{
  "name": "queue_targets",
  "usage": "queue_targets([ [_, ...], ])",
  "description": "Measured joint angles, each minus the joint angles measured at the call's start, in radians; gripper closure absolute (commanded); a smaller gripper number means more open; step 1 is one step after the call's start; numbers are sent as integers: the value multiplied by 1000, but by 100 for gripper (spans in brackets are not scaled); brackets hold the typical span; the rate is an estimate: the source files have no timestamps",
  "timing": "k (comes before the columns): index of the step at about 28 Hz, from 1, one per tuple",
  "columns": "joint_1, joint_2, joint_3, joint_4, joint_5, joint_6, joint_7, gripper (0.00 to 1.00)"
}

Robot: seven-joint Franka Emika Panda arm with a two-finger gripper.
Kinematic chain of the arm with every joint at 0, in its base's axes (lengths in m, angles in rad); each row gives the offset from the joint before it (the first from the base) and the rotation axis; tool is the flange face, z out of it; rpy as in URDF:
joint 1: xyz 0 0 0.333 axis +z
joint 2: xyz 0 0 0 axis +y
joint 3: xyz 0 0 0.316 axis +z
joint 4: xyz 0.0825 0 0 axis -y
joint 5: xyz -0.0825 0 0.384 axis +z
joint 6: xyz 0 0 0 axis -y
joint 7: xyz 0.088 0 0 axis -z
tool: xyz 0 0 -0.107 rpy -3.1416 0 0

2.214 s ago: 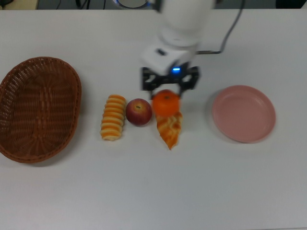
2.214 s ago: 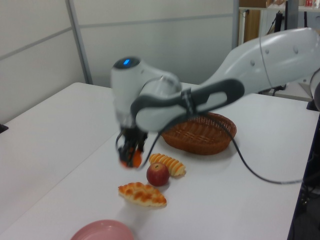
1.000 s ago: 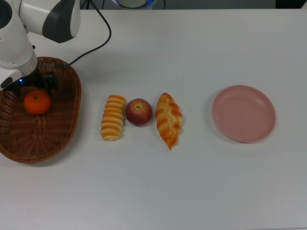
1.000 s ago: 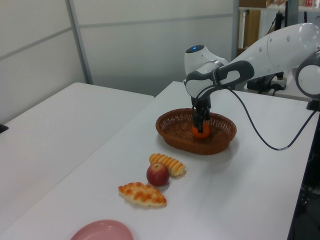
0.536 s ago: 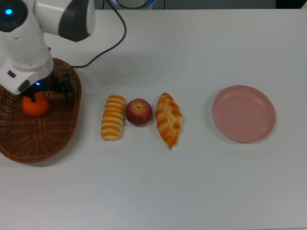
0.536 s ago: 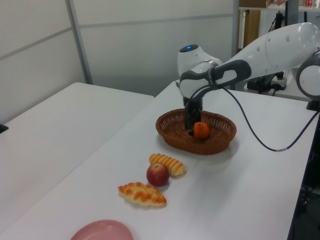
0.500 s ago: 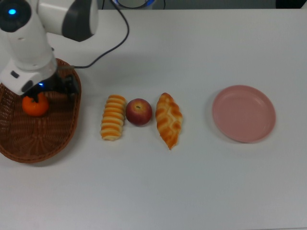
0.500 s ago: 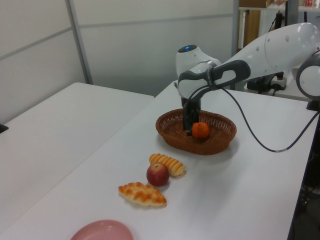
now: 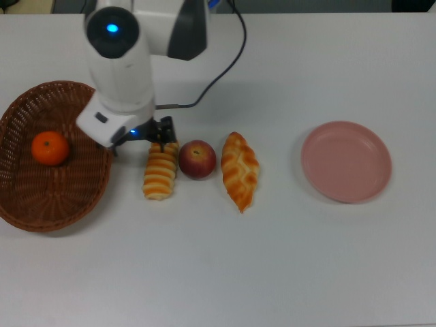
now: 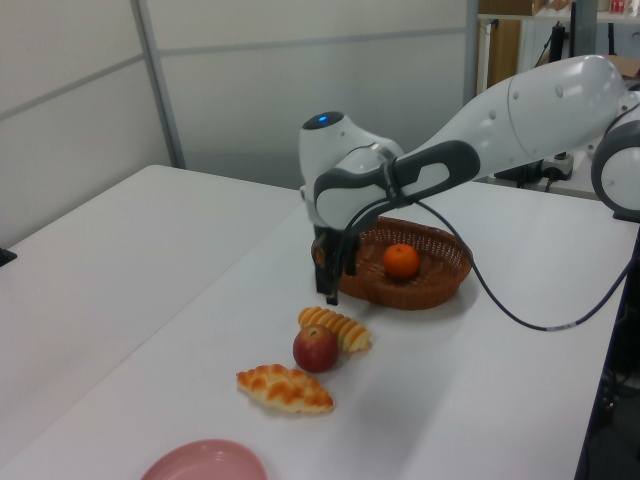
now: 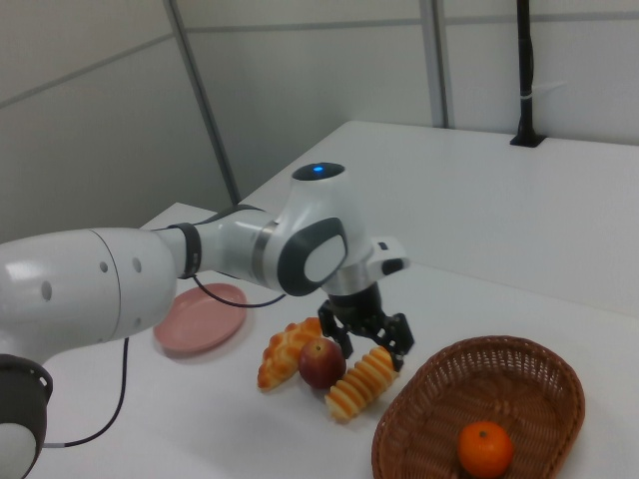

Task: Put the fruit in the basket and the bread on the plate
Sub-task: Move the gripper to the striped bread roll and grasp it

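One tangerine [image 9: 51,148] lies inside the wicker basket [image 9: 75,197], at the top view's left edge of the tabletop [image 9: 218,272]; it touches neither arm nor fingers. Working outward along the row toward the top view's right: ridged roll [image 9: 161,176], apple [image 9: 197,159] just beside it, braided loaf [image 9: 240,170] close to the apple's other side. All three lie on the bare tabletop. Pink plate [image 9: 347,161] sits well apart, near the top view's right edge, nothing on it.

Gripper [image 11: 371,339] hangs above the far end of the ridged roll, between basket and apple. Fingers [image 11: 399,335] spread apart, nothing between them. In the left view one finger [image 10: 331,280] points straight down, just off the basket's rim. Arm [image 10: 480,130] reaches in from the tabletop's far edge in the top view; cable [image 9: 225,61] trails behind it.
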Motion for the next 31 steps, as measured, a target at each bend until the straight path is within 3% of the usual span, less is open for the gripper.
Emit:
queue_targets([
  [6,41,13,0,-3,0,-4,21,0],
  [17,44,59,-1,-6,0,-4,26,0],
  [21,49,73,-1,-16,0,-4,26,7],
  [23,51,76,-1,-19,0,-4,26,17],
  [24,52,76,-1,-20,0,-4,26,39],
  [25,53,76,-1,-21,0,-4,26,51],
  [28,53,76,-1,-22,-1,-4,26,71],
  [29,53,76,-2,-22,-1,-4,26,82],
  [31,53,76,-5,-21,-1,-4,26,87],
])
